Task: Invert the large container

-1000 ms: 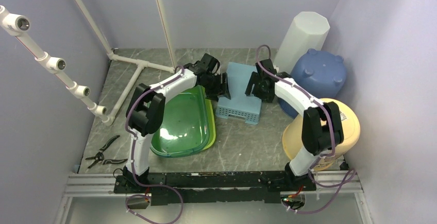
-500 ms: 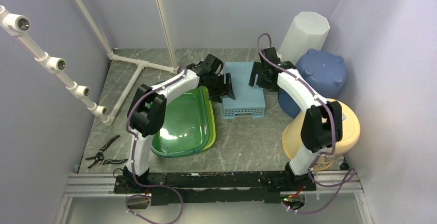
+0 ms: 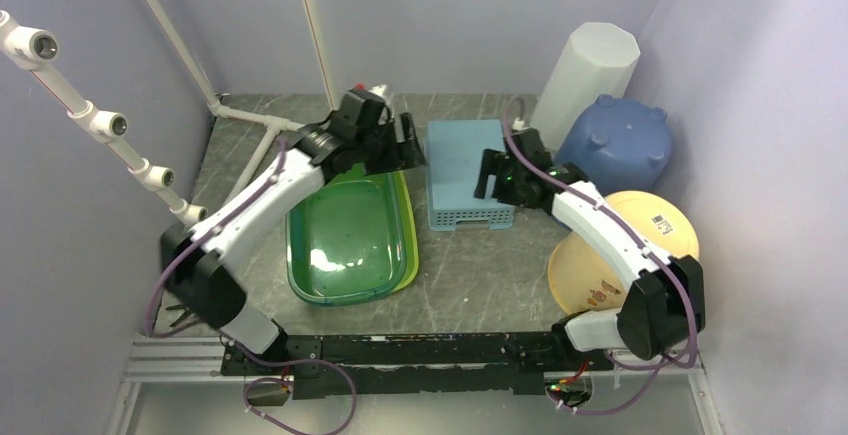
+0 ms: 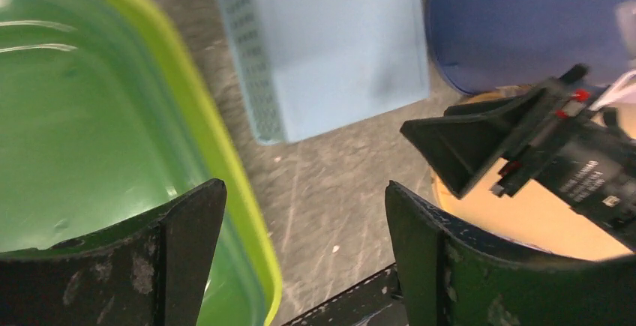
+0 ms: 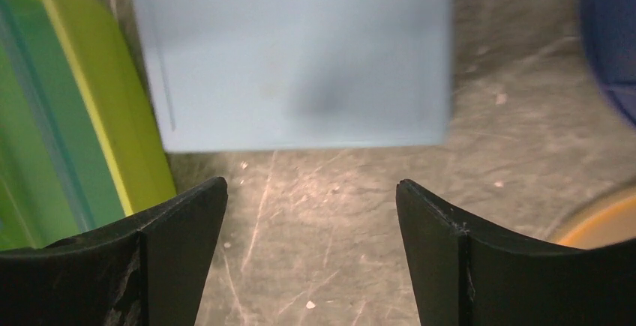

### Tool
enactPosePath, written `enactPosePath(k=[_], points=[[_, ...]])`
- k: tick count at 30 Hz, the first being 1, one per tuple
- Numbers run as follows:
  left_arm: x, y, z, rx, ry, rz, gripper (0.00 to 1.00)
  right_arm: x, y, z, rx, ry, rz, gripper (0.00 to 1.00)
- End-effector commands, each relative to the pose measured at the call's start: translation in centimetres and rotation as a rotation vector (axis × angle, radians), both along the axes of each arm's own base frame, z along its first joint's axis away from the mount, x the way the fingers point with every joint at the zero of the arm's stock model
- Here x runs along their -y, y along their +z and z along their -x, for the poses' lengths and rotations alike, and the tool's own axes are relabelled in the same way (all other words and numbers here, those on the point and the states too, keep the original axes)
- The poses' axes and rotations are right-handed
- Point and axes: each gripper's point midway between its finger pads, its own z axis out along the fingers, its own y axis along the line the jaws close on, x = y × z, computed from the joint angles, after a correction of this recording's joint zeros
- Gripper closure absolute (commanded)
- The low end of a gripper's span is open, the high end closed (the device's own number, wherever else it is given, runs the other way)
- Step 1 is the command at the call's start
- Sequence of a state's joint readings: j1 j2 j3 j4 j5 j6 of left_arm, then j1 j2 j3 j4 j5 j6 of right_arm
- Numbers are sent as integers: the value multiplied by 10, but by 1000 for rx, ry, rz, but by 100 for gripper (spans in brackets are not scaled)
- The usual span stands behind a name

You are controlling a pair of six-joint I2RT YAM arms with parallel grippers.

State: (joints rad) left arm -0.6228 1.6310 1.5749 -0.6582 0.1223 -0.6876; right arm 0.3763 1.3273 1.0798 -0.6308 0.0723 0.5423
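Grey marbled table carried the blue basket, base up, at its centre. The overhead view showed both arms flanking it; each wrist view showed the left gripper and right gripper spread wide and empty, the basket ahead, clear of the fingers.

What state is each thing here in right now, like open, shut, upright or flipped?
Blue basket: upside down, resting on the table, ungripped.
Left gripper: open, empty.
Right gripper: open, empty.
Green tub: upright, empty, nested in a yellow-green tub.
Dark blue tub: upside down.
Cream bowl: upside down.
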Motion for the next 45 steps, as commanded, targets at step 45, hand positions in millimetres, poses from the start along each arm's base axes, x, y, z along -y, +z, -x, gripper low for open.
enactPosePath(k=[45], points=[[-222, -91, 110, -295, 538, -219, 8, -60, -61, -141, 27, 149, 529, 14]])
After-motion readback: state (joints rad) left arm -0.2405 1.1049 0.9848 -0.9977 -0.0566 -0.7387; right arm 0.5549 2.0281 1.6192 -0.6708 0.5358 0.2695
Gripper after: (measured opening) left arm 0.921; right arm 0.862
